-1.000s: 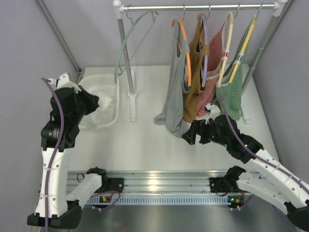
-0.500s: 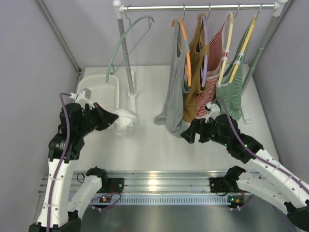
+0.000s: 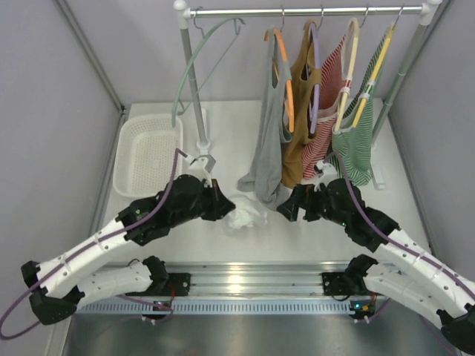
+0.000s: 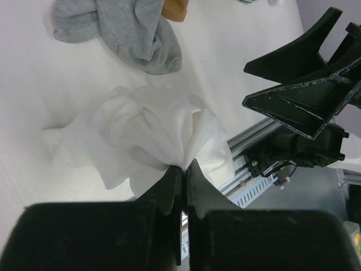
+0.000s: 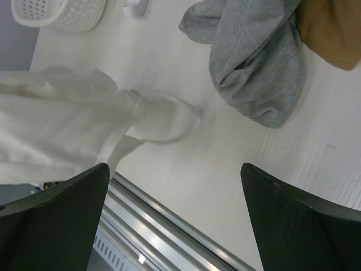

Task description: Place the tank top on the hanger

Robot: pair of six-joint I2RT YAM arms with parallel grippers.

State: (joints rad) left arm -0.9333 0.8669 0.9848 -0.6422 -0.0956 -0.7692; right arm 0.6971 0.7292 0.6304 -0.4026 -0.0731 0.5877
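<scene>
The white tank top [image 3: 246, 213] is a crumpled bundle at the middle of the table, also showing in the left wrist view [image 4: 148, 133] and the right wrist view [image 5: 73, 121]. My left gripper [image 3: 225, 208] is shut on a fold of it [image 4: 184, 167]. My right gripper [image 3: 289, 207] is open and empty, just right of the bundle, its fingers [image 5: 307, 212] wide apart. The sage-green hanger [image 3: 199, 55] hangs on the rail [image 3: 312, 11] at the left, bare and tilted.
A white basket [image 3: 148, 154] stands at the left. The rack's left post and foot [image 3: 200, 144] stand behind the bundle. A grey tank top [image 3: 266, 159], brown and striped tops hang on other hangers; the grey hem lies on the table [image 5: 259, 68]. A metal rail [image 3: 237, 278] runs along the near edge.
My left gripper has carried the white tank top out of the basket and rightward to the table's middle. The green hanger has swung a little. The right arm has barely moved.
</scene>
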